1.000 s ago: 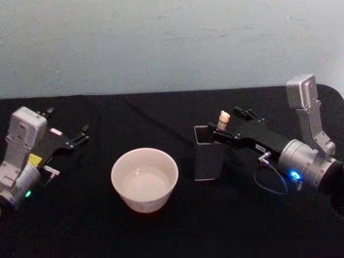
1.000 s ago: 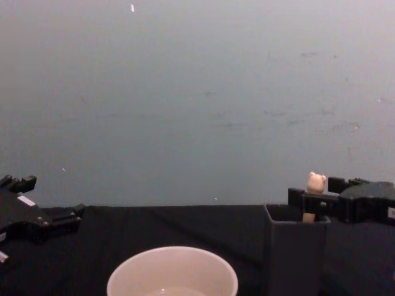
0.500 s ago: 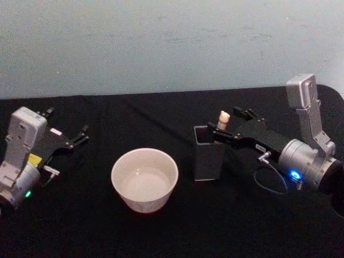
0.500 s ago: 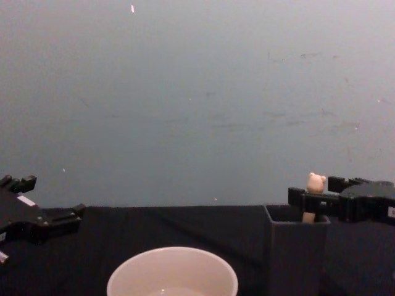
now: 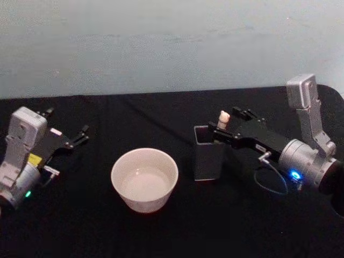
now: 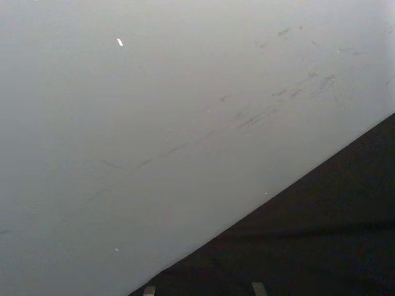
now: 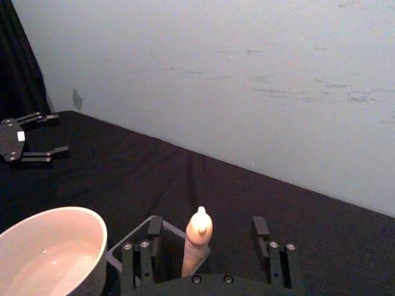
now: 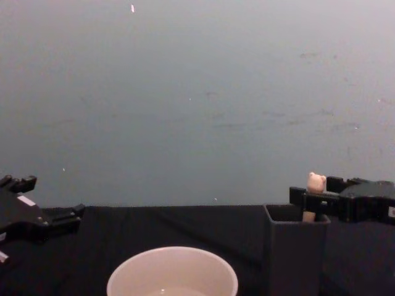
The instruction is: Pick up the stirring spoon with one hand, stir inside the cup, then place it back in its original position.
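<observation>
2 grippers sit over the black desk. We see the stirring spoon standing in the dark grey holder box, toward the right side of its mouth. Its long axis is close to vertical, with the bear head pointing up above the rim and the bowl end down inside the box, hidden from us. The right gripper reaches in from the desk's right edge at handle height. Its 2 fingers are spread apart with the pale handle between them. From the right wrist view we make out a gap on each side of the handle, so the grip is not clamped. The cup stands just left of the box, near the middle of the desk and apart from it. The left gripper is parked near the left edge, fingers parted.
</observation>
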Available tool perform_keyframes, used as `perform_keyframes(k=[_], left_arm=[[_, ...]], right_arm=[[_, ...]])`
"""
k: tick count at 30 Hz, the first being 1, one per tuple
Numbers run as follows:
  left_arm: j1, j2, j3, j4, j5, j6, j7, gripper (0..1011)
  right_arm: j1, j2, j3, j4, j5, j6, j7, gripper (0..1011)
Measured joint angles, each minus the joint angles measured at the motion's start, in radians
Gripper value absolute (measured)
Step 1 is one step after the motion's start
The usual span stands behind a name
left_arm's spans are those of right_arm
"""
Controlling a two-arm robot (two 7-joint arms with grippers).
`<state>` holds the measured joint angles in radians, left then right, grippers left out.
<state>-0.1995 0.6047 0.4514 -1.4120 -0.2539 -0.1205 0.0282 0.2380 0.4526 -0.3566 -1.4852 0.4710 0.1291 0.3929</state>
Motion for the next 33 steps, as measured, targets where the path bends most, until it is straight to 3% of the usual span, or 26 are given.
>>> perform_keyframes(k=[11, 20, 24, 33], left_arm=[[0.000, 0.000, 0.000, 0.000, 0.000, 0.000, 0.000, 1001], [0.000, 0.000, 0.000, 0.000, 0.000, 0.000, 0.000, 1002], [0.000, 0.000, 0.000, 0.000, 0.000, 0.000, 0.000, 1001], [0.000, 0.000, 0.000, 0.000, 0.000, 0.000, 0.000, 1001]], right_arm=[[0.000, 0.000, 0.000, 0.000, 0.000, -0.001, 0.000, 650], [0.000, 0.000, 0.000, 0.000, 0.000, -0.001, 0.000, 321], [0.000, 0.000, 0.000, 0.000, 0.000, -0.001, 0.000, 228], [0.000, 0.000, 0.000, 0.000, 0.000, -0.001, 0.000, 214]])
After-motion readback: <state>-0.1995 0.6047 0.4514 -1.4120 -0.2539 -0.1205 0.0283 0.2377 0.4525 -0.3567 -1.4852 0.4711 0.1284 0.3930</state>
